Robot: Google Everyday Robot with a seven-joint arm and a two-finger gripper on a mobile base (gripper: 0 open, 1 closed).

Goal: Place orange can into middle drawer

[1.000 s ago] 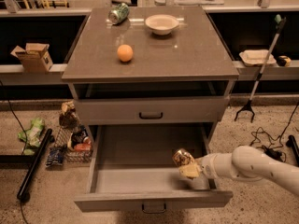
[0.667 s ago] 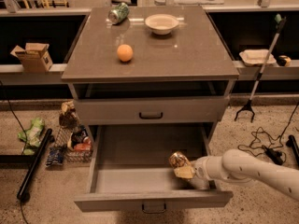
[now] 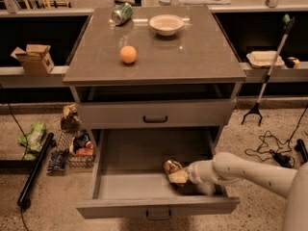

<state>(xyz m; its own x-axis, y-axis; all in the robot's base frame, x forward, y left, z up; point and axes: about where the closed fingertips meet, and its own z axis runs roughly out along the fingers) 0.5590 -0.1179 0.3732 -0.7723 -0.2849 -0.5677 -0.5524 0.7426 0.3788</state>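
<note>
The orange can (image 3: 174, 171) is a crinkled gold-brown and white stubby cylinder. It sits low inside the open middle drawer (image 3: 130, 183), right of the middle of its grey floor. My gripper (image 3: 183, 174) reaches in from the right on the white arm (image 3: 240, 171) and is opening to let go of the can. I cannot tell whether the can rests on the floor or hangs just above it. The drawer is pulled fully out, with a small dark handle (image 3: 158, 215) on its front.
The closed drawer above has a black handle (image 3: 155, 120). On the cabinet top are an orange ball (image 3: 128, 55), a green can (image 3: 121, 13) and a white bowl (image 3: 166, 24). Litter (image 3: 72, 143) and a black pole (image 3: 34, 170) lie left; a grabber tool (image 3: 267, 76) and cables (image 3: 274, 150) lie right.
My gripper has carried the orange can leftward and a little lower inside the middle drawer. The arm reaches further in.
</note>
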